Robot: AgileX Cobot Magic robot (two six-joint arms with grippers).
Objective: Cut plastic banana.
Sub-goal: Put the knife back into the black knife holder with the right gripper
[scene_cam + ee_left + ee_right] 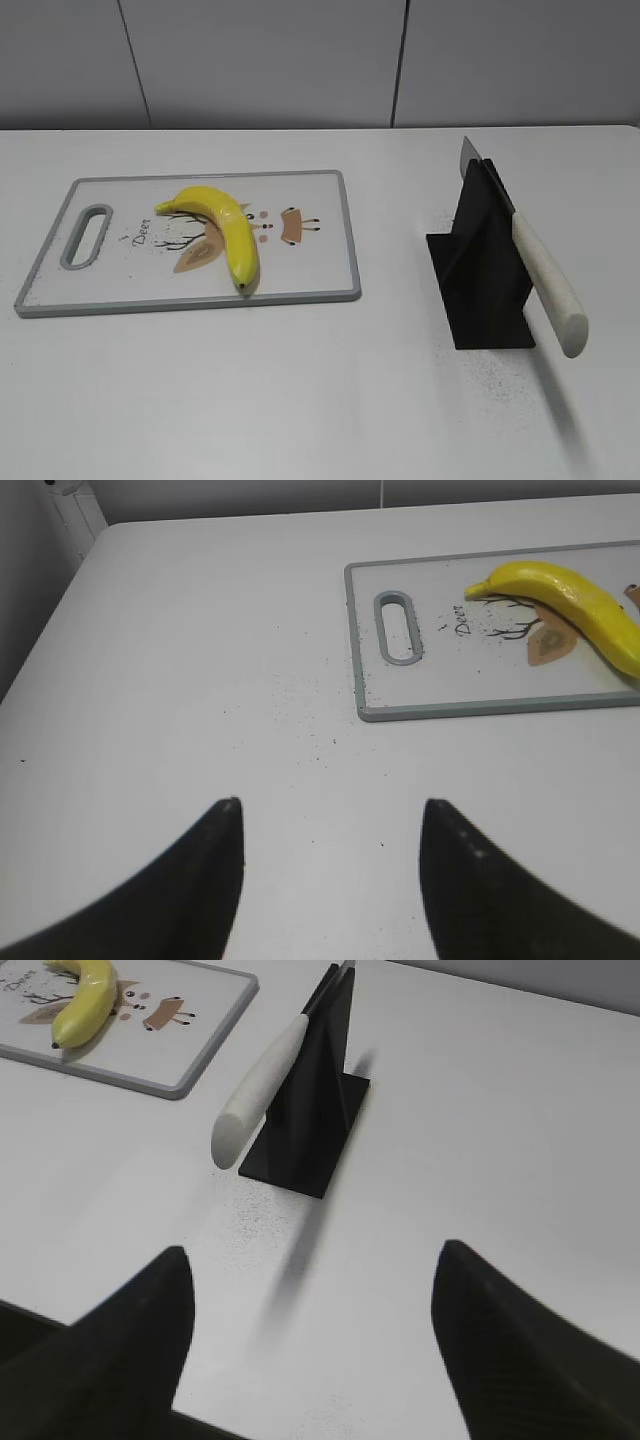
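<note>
The right hand [312,1335] hangs open above the table [500,1110], facing the knife [262,1090] in its black stand [315,1110].

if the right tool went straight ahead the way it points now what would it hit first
Most likely the knife, its pale handle sticking out toward the open right tool from the black stand. Depth is hard to judge, so it might reach the stand's base first.

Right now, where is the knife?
In the exterior view the knife rests slanted in the black stand on the table's right side, right of the cutting board, handle toward the camera.
</note>
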